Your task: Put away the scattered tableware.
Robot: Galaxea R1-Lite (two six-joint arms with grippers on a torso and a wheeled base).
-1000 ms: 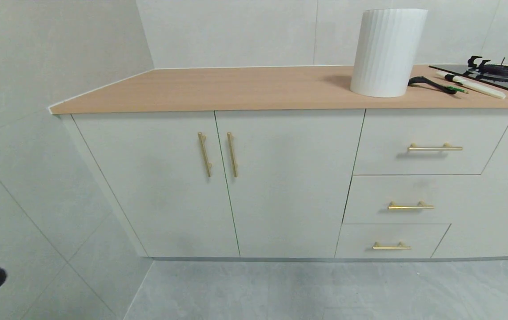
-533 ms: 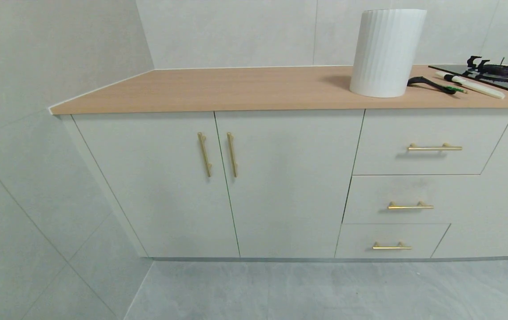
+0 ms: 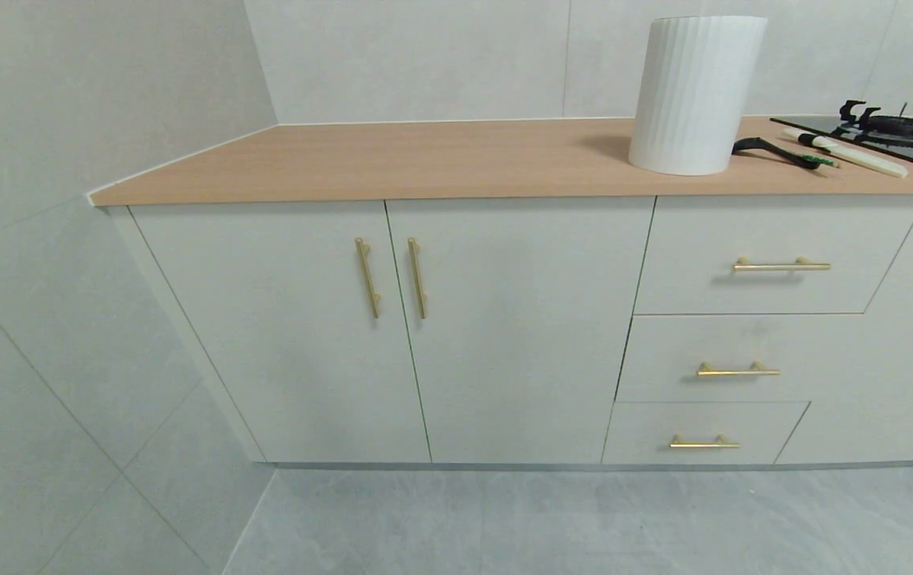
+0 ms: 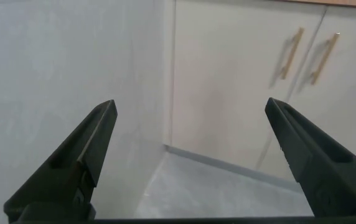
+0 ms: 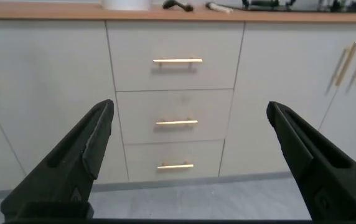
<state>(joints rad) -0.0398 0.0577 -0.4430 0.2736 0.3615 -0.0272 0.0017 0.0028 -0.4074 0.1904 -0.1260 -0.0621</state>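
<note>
Black utensil [image 3: 772, 149], apparently near countertop [image 3: 424, 164] edge

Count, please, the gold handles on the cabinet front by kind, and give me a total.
Vertical gold metal bar handles on the white cabinet doors: 4
Horizontal gold metal bar handles on the white drawers: 3
Total: 7
</note>
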